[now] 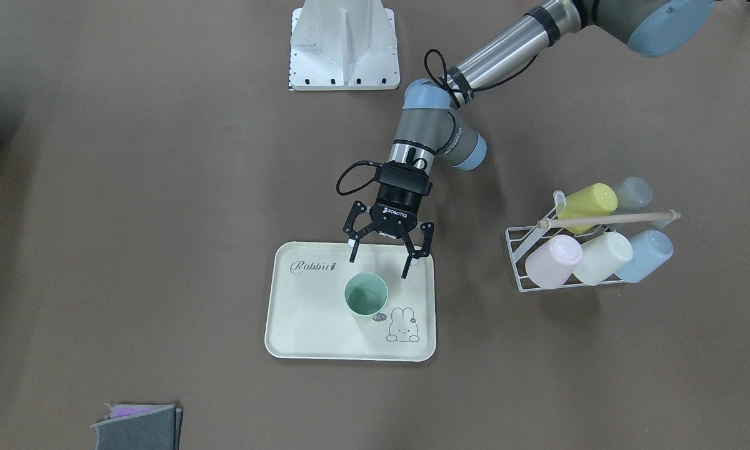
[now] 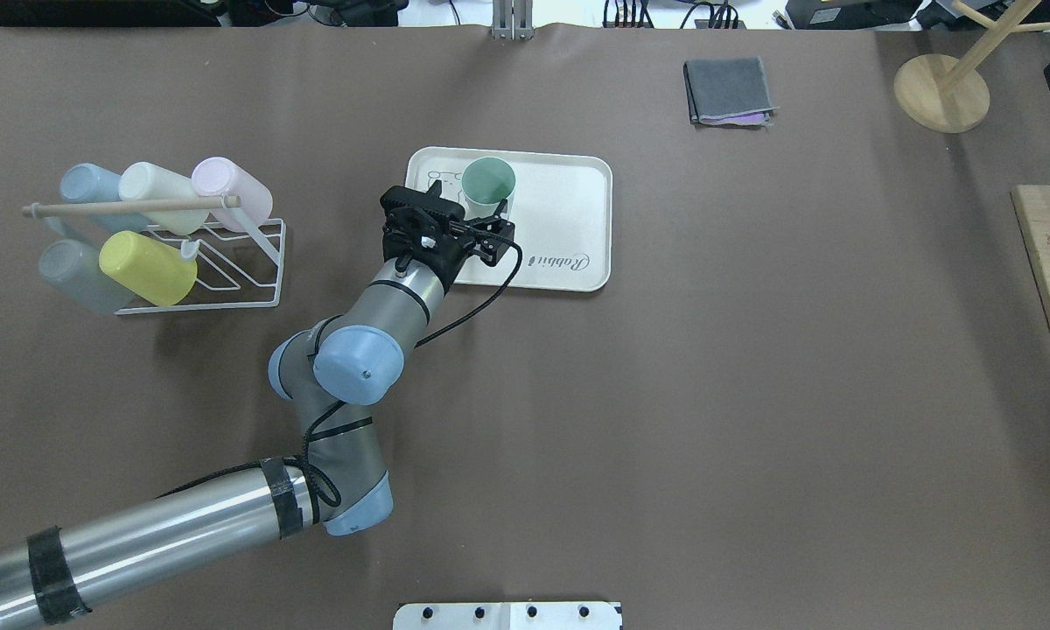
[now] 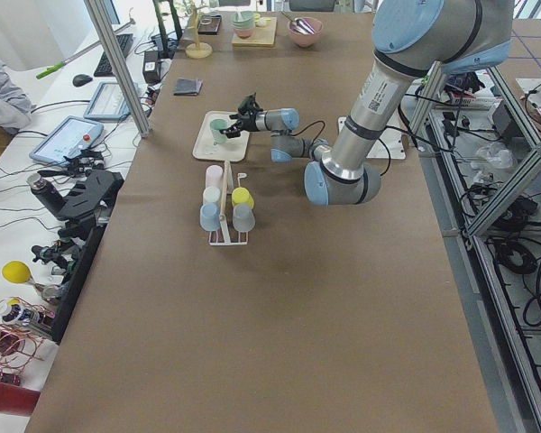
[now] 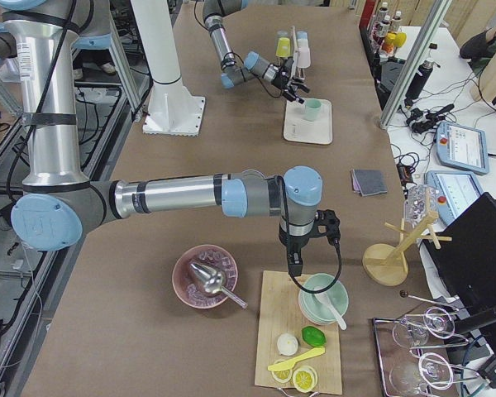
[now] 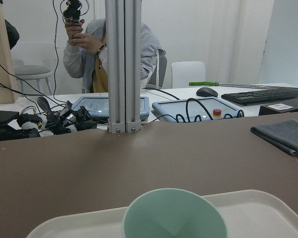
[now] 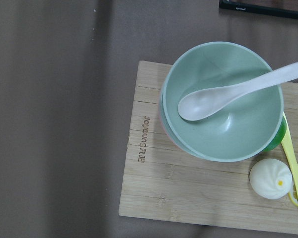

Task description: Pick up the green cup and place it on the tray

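The green cup [image 1: 366, 295] stands upright on the cream "Rabbit" tray [image 1: 306, 312], near the bunny drawing. It also shows in the overhead view [image 2: 488, 181] on the tray [image 2: 560, 210], and close up in the left wrist view [image 5: 174, 213]. My left gripper [image 1: 379, 265] is open and empty. It hovers over the tray's robot-side edge just behind the cup, with its fingers apart from the cup. My right gripper [image 4: 295, 271] hangs over a wooden board far from the tray, and it is open.
A white wire rack [image 1: 525, 250] with several pastel cups lies to my left of the tray. A folded grey cloth [image 2: 728, 90] lies beyond the tray. A green bowl with a white spoon [image 6: 223, 99] sits on the wooden board [image 6: 154, 178]. A wooden stand [image 2: 941, 92] is at far right.
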Robot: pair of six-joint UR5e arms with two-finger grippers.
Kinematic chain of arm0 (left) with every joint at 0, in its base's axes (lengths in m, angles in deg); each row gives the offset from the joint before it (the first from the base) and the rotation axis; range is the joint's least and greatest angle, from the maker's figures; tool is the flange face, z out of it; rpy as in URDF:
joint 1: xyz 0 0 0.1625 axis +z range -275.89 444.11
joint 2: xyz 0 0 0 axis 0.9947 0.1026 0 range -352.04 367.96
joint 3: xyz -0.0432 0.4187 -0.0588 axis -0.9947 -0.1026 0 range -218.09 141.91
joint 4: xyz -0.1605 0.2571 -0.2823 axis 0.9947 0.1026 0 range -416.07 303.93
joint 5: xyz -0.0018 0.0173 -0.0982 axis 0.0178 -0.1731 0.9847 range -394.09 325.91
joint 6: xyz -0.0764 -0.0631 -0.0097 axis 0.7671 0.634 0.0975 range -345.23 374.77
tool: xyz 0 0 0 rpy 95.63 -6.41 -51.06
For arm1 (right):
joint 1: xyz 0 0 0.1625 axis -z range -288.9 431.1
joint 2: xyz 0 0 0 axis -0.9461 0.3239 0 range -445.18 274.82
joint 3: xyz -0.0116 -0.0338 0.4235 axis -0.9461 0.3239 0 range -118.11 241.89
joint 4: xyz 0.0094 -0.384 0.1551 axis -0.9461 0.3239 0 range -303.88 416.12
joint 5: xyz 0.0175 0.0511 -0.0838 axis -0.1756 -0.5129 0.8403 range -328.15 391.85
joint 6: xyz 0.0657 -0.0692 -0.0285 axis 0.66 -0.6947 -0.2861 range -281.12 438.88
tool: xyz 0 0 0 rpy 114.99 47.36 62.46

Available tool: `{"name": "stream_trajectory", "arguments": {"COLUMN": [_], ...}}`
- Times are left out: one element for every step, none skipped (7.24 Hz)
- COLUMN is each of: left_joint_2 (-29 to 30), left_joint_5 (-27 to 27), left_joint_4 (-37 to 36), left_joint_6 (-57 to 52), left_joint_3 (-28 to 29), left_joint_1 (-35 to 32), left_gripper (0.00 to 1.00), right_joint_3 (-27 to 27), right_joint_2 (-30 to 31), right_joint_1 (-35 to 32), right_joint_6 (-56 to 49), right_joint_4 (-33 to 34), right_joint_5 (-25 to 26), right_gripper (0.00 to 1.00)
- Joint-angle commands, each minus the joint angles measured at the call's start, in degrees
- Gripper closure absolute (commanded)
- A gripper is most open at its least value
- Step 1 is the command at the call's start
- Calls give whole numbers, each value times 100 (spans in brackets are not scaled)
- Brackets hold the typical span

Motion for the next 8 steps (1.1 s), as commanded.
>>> {"name": "stream_trajectory", "arguments": {"left_joint_2": [-260,-417,-523,-637,-664,-673,-760,-961], "left_joint_5": [644,1013,1304,1690,2111,2377,2780,3410], "left_joint_4": [-571,-1019,-1441,-1889,-2320,-2568,-2936,-3105], "left_joint_6": [-265,-282,-378,-405,-406,-406,-406,-406], "left_joint_3": [-919,-1392,-1762,-2114,-2344,-2459,-2617,-2662], "left_joint_1": [-276,-391,-532,-725,-970,-1103,-1357,-1786], "left_gripper": [2,2,2,2,2,2,2,2], "right_joint_3": [-13,-22,-13,-13,-22,-22,-30,-31], "right_joint_2": [15,15,15,15,15,15,15,15], "right_joint_1": [0,0,0,0,0,0,0,0], "right_joint_6": [1,1,1,1,10,10,10,10], "right_joint_4": [0,0,0,9,0,0,0,0], "right_joint_5": [0,0,-9,-9,-9,0,0,0], "right_gripper": [0,0,0,0,0,0,0,0]}}
